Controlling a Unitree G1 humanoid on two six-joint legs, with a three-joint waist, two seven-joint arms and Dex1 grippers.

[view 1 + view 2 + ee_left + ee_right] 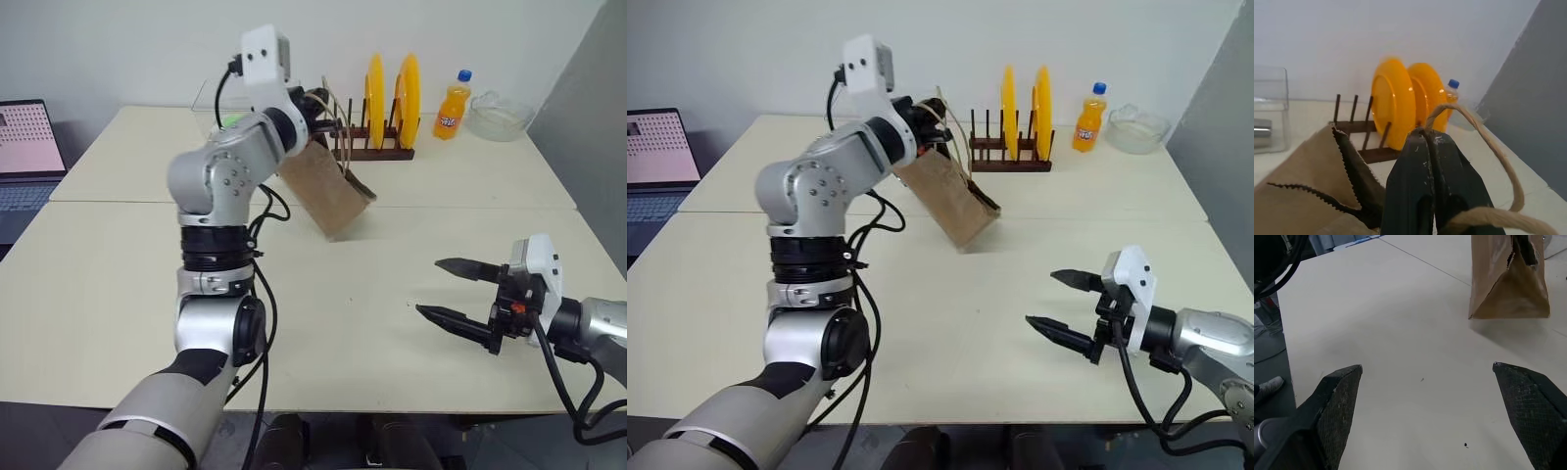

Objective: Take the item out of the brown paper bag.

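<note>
Left eye view, from left to right: a laptop (pixel 29 157) sits at the table's far left edge. Next, the left gripper (pixel 312 116) is raised above the table (pixel 118 284), its jaws together on a twisted handle (pixel 1484 142) of the brown paper bag (pixel 325 191). The bag hangs tilted, a bottom corner on or just above the tabletop. Behind it stand a plate rack (pixel 377 147) with 2 yellow plates (pixel 389 98), then an orange soda bottle (pixel 452 106) and a glass bowl (pixel 500 116). At the right, the right gripper (pixel 443 289) hovers low, jaws wide apart, holding nothing.

The item cannot be made out; presumably it lies inside the bag. The bag looks light, thin and easily creased, so the handle seems the safest hold, while the open serrated mouth gives access to reach in.
</note>
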